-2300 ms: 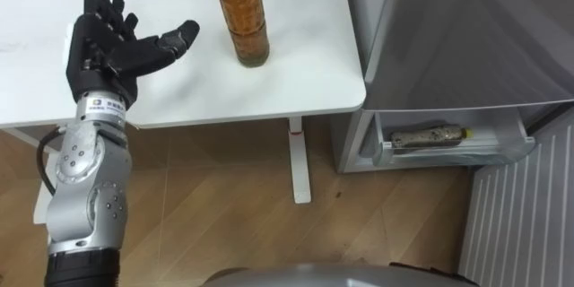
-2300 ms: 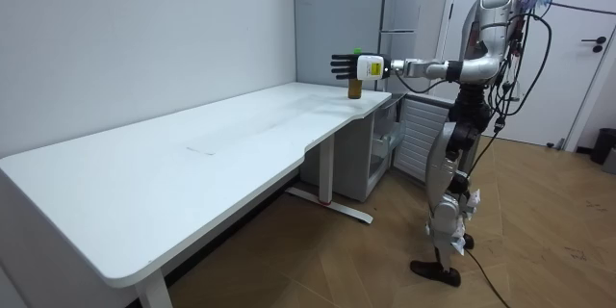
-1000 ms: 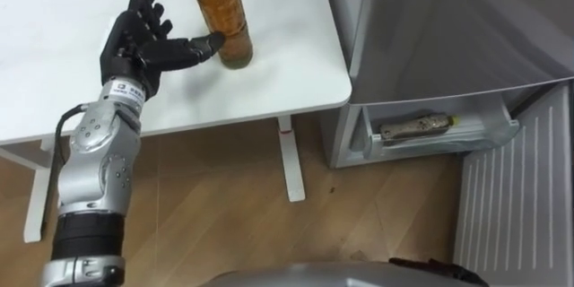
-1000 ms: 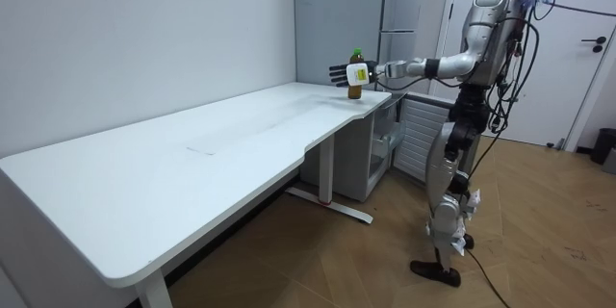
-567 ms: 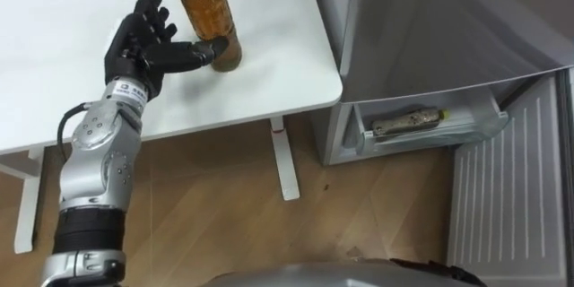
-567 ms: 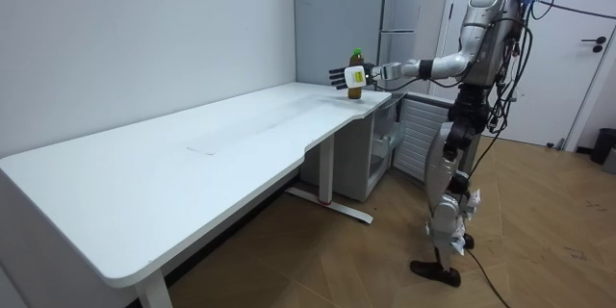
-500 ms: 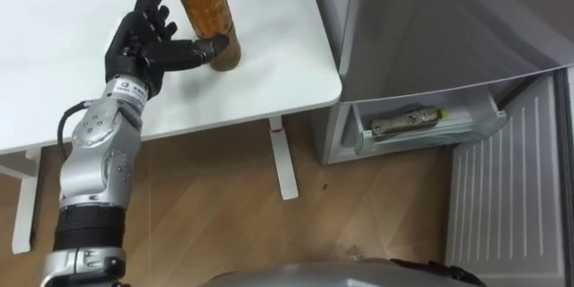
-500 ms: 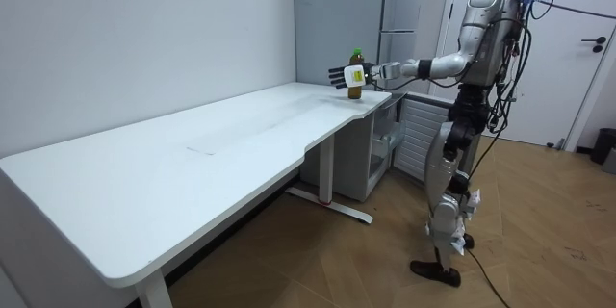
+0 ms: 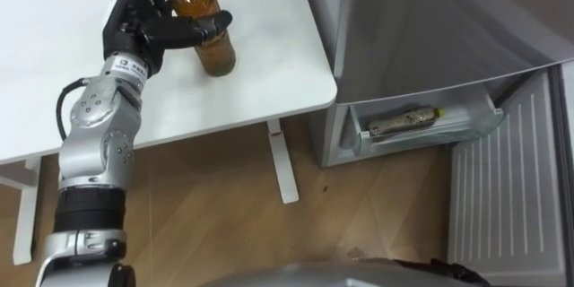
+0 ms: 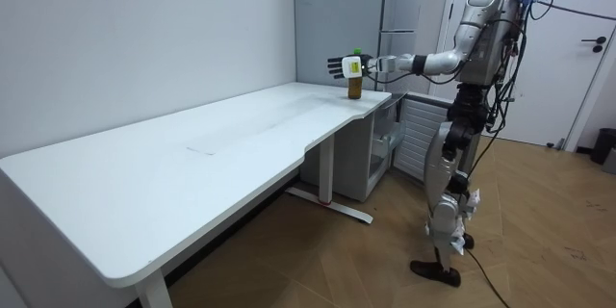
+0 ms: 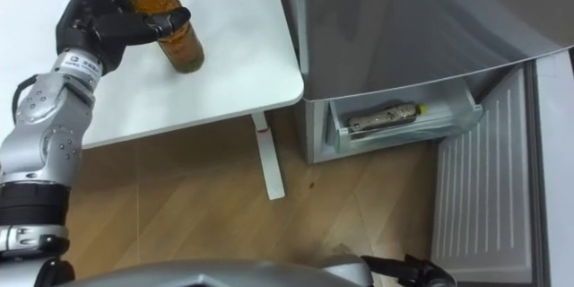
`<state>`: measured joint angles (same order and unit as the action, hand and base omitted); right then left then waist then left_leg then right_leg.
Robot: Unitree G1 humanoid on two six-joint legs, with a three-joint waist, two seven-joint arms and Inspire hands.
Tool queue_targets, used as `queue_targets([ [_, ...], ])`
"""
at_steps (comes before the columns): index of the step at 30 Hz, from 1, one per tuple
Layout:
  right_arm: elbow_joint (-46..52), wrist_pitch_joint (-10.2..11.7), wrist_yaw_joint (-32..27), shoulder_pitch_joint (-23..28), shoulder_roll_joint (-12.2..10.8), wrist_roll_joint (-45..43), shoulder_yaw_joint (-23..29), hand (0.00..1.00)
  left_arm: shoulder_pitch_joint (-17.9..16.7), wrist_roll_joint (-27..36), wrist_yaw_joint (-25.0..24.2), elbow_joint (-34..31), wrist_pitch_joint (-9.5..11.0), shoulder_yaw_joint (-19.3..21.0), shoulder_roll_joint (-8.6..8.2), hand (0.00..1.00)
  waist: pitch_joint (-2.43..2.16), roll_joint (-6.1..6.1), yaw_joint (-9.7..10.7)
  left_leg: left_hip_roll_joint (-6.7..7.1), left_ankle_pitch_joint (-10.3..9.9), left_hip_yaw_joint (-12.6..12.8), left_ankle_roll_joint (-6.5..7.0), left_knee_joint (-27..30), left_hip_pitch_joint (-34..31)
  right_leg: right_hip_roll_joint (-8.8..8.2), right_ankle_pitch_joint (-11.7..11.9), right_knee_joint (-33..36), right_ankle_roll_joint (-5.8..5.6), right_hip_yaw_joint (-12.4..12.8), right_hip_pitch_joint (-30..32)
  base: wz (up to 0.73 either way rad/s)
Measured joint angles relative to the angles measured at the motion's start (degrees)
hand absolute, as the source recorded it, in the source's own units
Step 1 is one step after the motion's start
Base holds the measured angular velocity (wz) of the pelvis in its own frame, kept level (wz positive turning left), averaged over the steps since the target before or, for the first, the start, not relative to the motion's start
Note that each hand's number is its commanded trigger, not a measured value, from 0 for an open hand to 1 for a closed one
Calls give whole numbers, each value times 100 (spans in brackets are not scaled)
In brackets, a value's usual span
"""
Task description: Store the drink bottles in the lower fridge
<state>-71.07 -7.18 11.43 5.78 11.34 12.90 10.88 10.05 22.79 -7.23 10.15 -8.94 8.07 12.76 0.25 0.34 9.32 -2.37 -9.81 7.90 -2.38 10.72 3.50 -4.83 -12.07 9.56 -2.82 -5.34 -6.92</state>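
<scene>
The left robot hand is at the tea bottle, still open, thumb across the front; the bottle stands on the bench corner; closing and lifting toward the lower fridge looks next.

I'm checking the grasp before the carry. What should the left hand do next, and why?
Probably close the hand and lift the tea bottle straight up: the left hand has its thumb across the front and fingers behind, but the bottle stands on the table. The lower fridge drawer is open.
</scene>
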Motion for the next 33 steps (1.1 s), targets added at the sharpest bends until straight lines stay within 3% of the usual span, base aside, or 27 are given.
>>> queue_targets([
  [10, -15, -40, -9, 59, 11, 2, 168, 0, 14, 2, -71, -8, -49, -2, 0, 0, -15, 85, 41, -16, -35, 82, 17, -13, 97, 5, 18, 33, -13, 74, -39, -4],
  [20, 1, -41, -31, -23, 3, 1, 157, 0, 25, 18, -106, -5, -50, -87, 3, 0, 6, 53, 137, -16, -36, 171, 18, -28, 111, 5, 18, 18, -13, 174, 4, -4],
  [22, 0, -43, -44, -24, 2, 0, 156, 0, 25, 17, -112, -5, -50, -148, 4, 8, 14, 39, 133, -16, -36, 182, 18, -28, 112, 6, 18, 18, -13, 189, 9, -2],
  [23, 1, -43, -48, -24, 1, 0, 156, 0, 25, 17, -125, -5, -53, -157, 4, 29, 17, 34, 133, -16, -36, 188, 18, -28, 112, 6, 18, 18, -13, 194, 11, -4],
  [26, -25, -43, -66, -19, -3, 2, 153, 0, 25, 18, -182, -2, -70, -171, 3, 53, 25, 22, 140, -17, -37, 217, 18, -28, 115, 5, 18, 18, -14, 214, 19, -3],
  [27, -30, -43, -75, -16, -2, 2, 154, 0, 25, 18, -205, 2, -74, -172, 3, 82, 25, 21, 141, -17, -38, 221, 18, -28, 115, 6, 18, 18, -14, 216, 20, 0],
  [28, -52, -43, -84, -15, -2, 4, 155, 0, 25, 17, -212, 15, -75, -172, 3, 98, 25, 21, 143, -18, -39, 222, 18, -28, 117, 6, 18, 18, -14, 217, 20, 0],
  [33, -62, -44, -142, -20, -3, 2, 153, 0, 25, 15, -240, 148, -75, -222, 3, 100, 21, 27, 141, -18, -39, 224, 18, -27, 118, 6, 17, 18, -15, 217, 21, 0],
])
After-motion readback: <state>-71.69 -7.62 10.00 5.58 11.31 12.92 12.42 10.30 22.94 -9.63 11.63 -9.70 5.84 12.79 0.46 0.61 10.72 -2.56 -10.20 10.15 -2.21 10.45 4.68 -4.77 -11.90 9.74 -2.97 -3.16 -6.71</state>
